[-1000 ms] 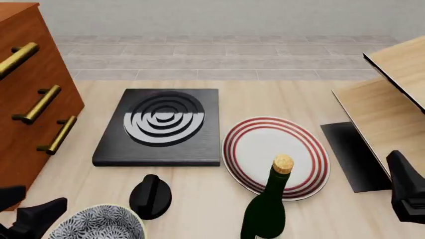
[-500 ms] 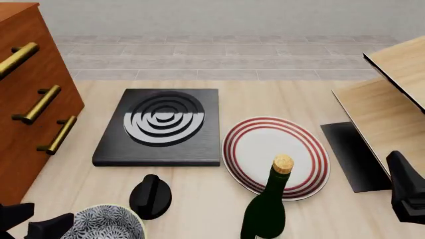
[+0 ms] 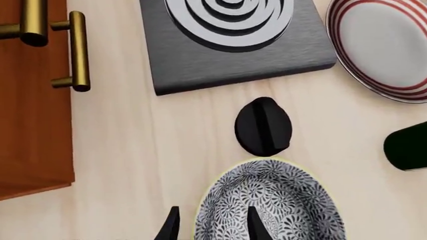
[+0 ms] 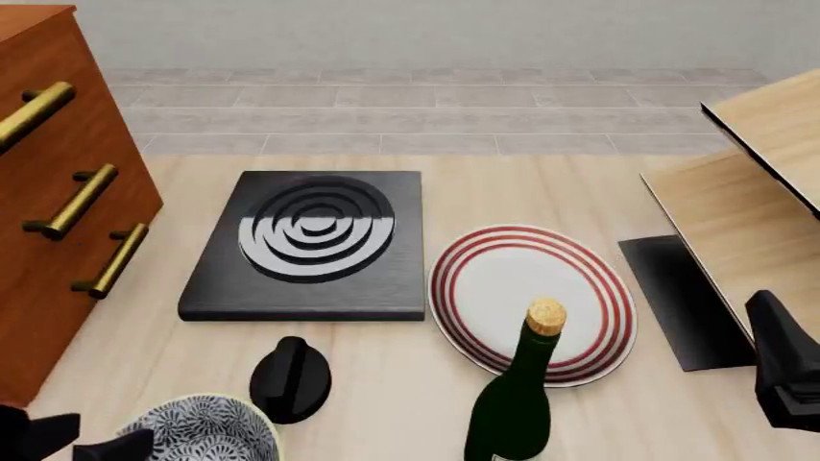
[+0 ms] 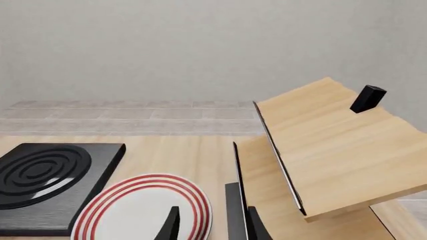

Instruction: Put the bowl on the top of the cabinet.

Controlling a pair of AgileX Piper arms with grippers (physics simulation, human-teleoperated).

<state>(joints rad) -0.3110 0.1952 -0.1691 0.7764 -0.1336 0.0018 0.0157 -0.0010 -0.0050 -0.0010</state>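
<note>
Grasp step, judged. Left claw (image 3: pixel 210 227) open, one finger inside the bowl (image 3: pixel 270 202), one outside, straddling its rim. Cabinet (image 4: pixel 58 192) well off to claw's left. Next: close on rim, lift, carry to cabinet top. Right claw (image 5: pixel 210 225) open, idle.

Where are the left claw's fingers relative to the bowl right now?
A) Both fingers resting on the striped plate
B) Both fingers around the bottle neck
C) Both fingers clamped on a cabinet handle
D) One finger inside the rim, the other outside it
D: in the left wrist view the left claw straddles the bowl, with one finger over the patterned inside and the other over bare table outside the rim.
</note>
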